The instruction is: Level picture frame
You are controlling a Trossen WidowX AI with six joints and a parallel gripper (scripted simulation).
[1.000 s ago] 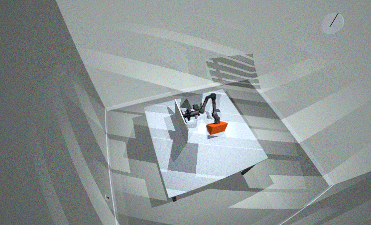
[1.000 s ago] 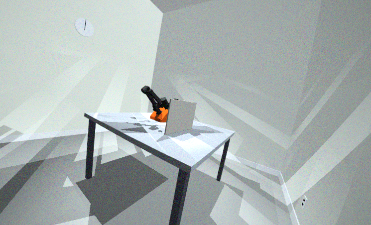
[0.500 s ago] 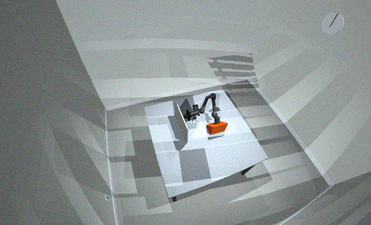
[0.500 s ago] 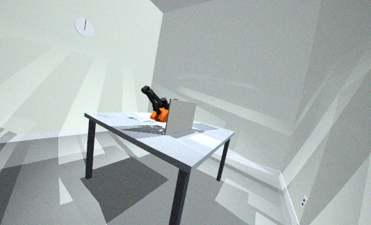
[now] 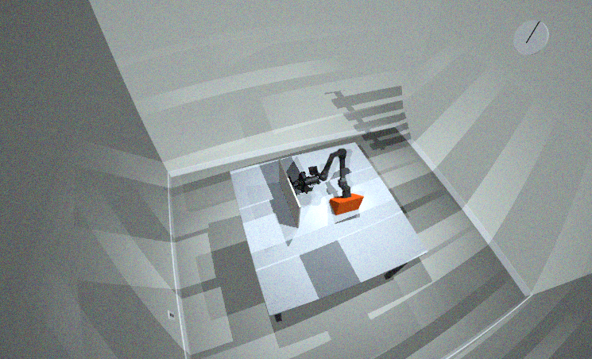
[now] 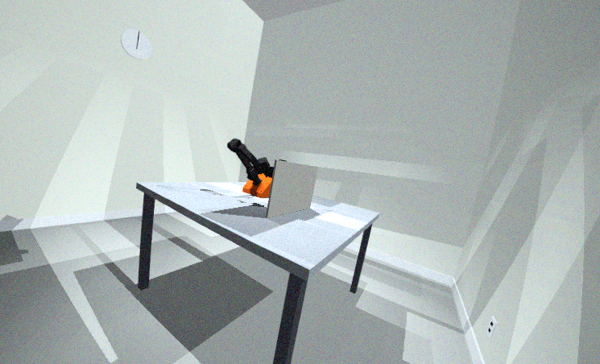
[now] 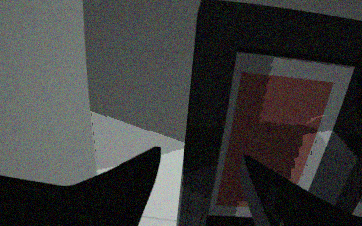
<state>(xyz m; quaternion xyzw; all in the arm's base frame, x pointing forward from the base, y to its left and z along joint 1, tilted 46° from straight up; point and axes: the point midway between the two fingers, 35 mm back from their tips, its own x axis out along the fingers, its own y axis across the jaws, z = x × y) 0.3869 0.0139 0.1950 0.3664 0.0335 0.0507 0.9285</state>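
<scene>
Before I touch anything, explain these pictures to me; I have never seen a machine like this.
The machine is one black jointed arm on an orange base, standing on a pale table.

The top picture looks down from high up. The exterior one looks from the side, behind the upright panel that serves as the wall. The wrist picture is taken close to the gripper and looks past its two dark fingers.

There you see a black picture frame around a reddish picture. The fingers stand apart, one on each side of the frame's near edge, and hold nothing. The screw is not visible.
</scene>
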